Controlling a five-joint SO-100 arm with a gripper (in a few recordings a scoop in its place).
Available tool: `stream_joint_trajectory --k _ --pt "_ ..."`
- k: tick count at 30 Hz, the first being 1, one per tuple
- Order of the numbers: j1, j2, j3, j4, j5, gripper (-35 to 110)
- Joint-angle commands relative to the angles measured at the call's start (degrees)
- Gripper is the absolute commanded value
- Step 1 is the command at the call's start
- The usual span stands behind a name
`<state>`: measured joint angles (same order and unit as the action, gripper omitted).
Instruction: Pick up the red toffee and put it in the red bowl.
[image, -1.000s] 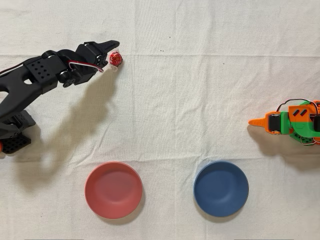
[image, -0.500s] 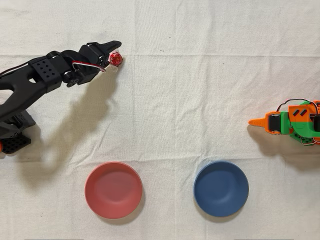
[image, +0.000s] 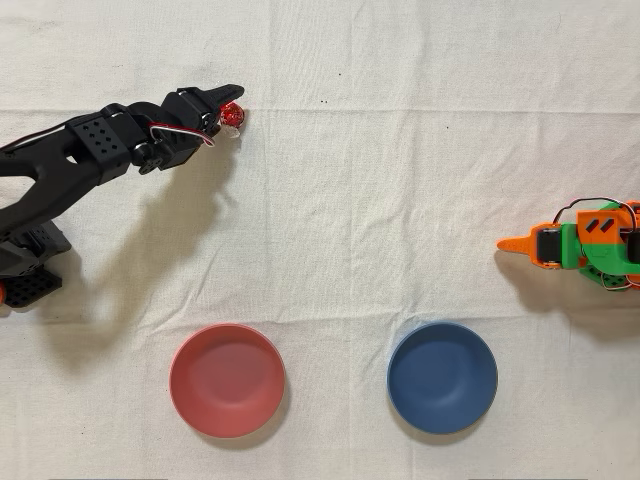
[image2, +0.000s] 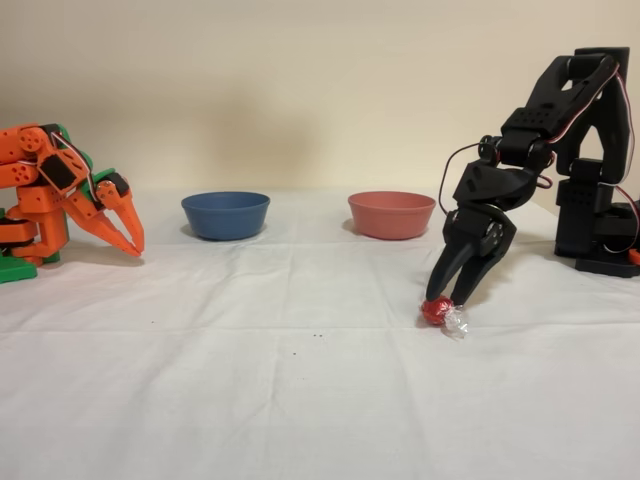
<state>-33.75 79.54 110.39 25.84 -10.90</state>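
I have the black arm's two-finger gripper (image2: 447, 300) lowered to the white tablecloth (image: 400, 200), its fingers narrowed around the small round toffee in shiny red foil (image2: 436, 310). In the fixed view the fingertips straddle the candy, which appears to rest on the cloth, its clear twisted wrapper end poking out to the right. Whether the fingers already pinch it firmly, I cannot tell. I judge the steep, slanted approach suits so small a target. In the overhead view the toffee (image: 232, 116) sits at the gripper (image: 228, 108) tip, well apart from the shallow matte salmon-red bowl (image: 227, 380) near the bottom edge. Beside that bowl sits a same-sized dark blue bowl (image: 442, 377). The idle orange arm (image: 580, 245) stands at the right. Nothing lies between candy and red bowl.
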Motion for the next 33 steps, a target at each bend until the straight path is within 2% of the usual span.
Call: stream_joint_trajectory --k 1,17,33 --pt "-0.35 0.88 -2.99 -0.88 -0.7 32" --pt "-0.26 -2.81 -5.45 -1.85 -2.02 30" --pt "-0.26 -1.85 -2.46 -3.25 -3.52 15"
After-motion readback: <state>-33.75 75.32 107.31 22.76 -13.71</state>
